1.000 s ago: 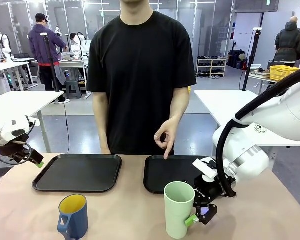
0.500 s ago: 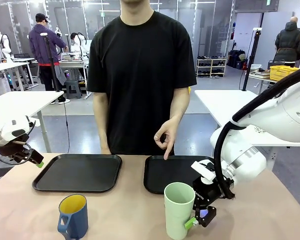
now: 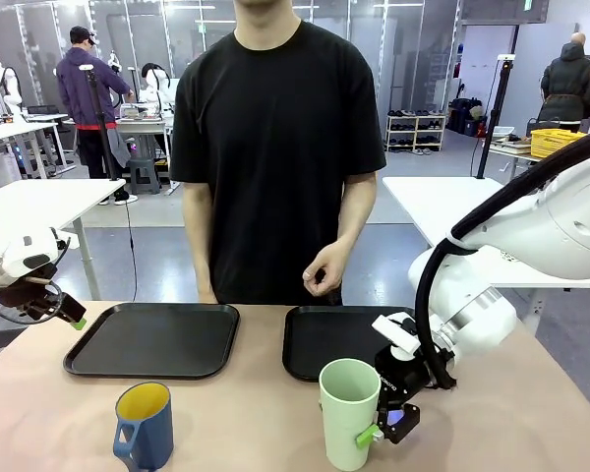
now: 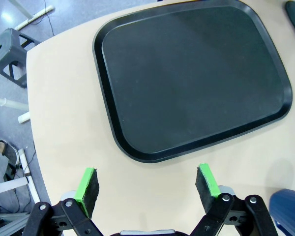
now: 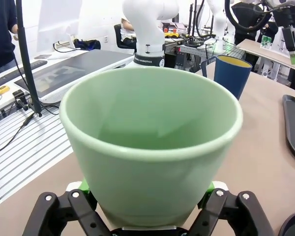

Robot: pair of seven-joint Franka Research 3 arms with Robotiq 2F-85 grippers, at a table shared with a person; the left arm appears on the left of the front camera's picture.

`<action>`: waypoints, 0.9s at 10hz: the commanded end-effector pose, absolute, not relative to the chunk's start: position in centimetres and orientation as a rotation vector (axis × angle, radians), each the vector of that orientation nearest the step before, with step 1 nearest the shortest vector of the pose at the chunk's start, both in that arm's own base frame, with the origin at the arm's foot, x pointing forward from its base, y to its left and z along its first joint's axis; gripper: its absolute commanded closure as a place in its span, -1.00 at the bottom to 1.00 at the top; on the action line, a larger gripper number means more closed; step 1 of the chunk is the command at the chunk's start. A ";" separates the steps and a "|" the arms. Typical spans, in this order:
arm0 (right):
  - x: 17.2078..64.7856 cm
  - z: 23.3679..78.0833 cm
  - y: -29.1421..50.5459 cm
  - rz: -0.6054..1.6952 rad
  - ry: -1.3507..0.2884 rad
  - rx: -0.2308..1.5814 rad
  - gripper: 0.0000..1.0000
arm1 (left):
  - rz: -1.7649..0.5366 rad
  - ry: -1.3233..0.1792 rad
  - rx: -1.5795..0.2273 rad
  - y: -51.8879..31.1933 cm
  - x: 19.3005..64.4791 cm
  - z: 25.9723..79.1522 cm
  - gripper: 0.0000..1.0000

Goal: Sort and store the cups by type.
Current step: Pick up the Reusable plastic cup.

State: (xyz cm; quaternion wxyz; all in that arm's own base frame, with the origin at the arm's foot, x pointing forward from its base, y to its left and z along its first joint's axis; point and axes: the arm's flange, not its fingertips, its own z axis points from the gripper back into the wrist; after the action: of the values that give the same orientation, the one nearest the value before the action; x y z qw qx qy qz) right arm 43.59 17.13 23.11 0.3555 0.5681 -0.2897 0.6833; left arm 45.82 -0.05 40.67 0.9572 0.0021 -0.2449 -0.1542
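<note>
Tall mint-green tumbler (image 3: 346, 408) stands at lower centre of the front view, with the right gripper (image 3: 376, 433) clamped on its lower wall. It is judged light, rigid and smooth; the taper could slip, so a low hold seems sound. At lower left the blue mug (image 3: 145, 425) is untouched. At far left the left gripper (image 4: 147, 184) is spread wide and empty.

A tall, pale mint-green tumbler (image 3: 348, 413) without a handle stood upright and empty on the counter (image 3: 256, 433), right of centre near the robot's edge. The right gripper (image 5: 144, 196) clasped it low on its sides. A shorter dark blue mug (image 3: 144, 425) with a yellow interior stood upright well apart on the left, untouched, its handle facing the robot's side.
</note>
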 end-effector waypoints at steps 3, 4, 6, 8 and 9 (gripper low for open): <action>42.5 21.9 16.1 1.795 -0.807 1.473 -0.29 | -0.317 -0.502 0.004 0.2 45.7 40.9 -1.00; 42.6 23.0 16.1 1.774 -0.829 1.466 -0.29 | -0.317 -0.502 0.004 0.2 45.7 40.9 -1.00; 42.7 25.5 15.9 1.776 -0.868 1.443 -0.29 | -0.317 -0.502 0.004 0.2 45.7 40.9 -1.00; 42.8 28.0 15.6 1.740 -0.924 1.378 -0.29 | -0.317 -0.502 0.004 0.2 45.7 40.9 -1.00; 43.0 28.7 15.4 1.697 -0.989 1.353 -0.29 | -0.317 -0.502 0.004 0.2 45.7 40.9 -1.00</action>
State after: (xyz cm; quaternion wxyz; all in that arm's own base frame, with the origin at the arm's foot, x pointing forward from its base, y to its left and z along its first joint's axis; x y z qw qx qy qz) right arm 44.02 15.69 28.24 0.3621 0.5415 -0.3506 0.6729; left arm 45.81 -0.04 40.67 0.9572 0.0022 -0.2449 -0.1542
